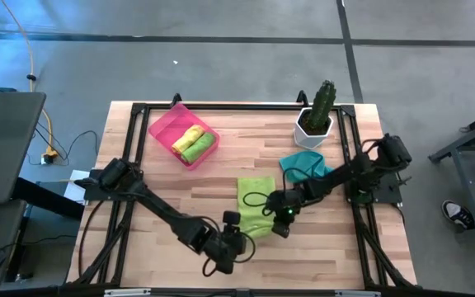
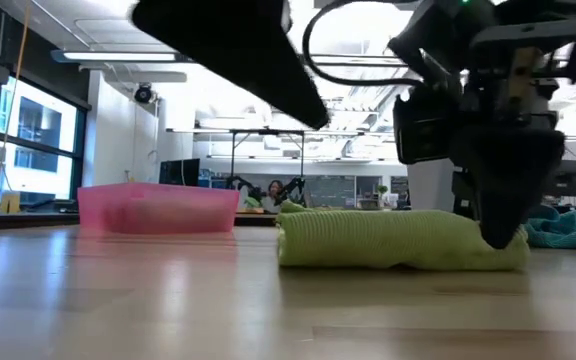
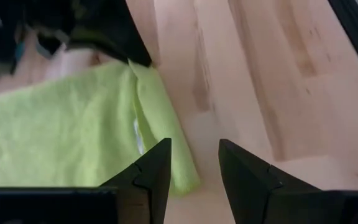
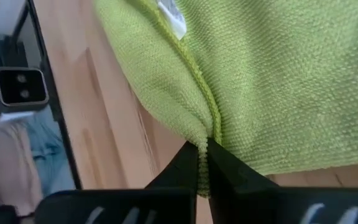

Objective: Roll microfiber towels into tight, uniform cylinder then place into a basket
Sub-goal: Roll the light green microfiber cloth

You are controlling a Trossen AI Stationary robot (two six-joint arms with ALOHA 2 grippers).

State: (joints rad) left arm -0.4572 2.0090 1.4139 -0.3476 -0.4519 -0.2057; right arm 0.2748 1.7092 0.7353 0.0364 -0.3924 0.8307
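Pinching the edge of the lime green towel (image 4: 278,81) with the right gripper (image 4: 202,163), fingers pressed together on a fold of its hem near the towel's near right corner, low over the bench (image 1: 221,169). Lying mid-bench, partly folded, that towel (image 1: 256,206), a thick flat band in the low view (image 2: 388,240). Hovering just beside the towel's near left corner, the left gripper (image 3: 194,171), fingers apart, nothing between them, bare wood showing in the gap. Resting crumpled to the right of the green one, near the right arm, a teal towel (image 1: 305,165). Sitting at the far left of the bench, the pink basket (image 1: 165,125), already holding a yellow rolled towel (image 1: 185,137) and a green rolled towel (image 1: 199,147) side by side. Standing at the far right corner, a white pot with a cactus (image 1: 318,114).
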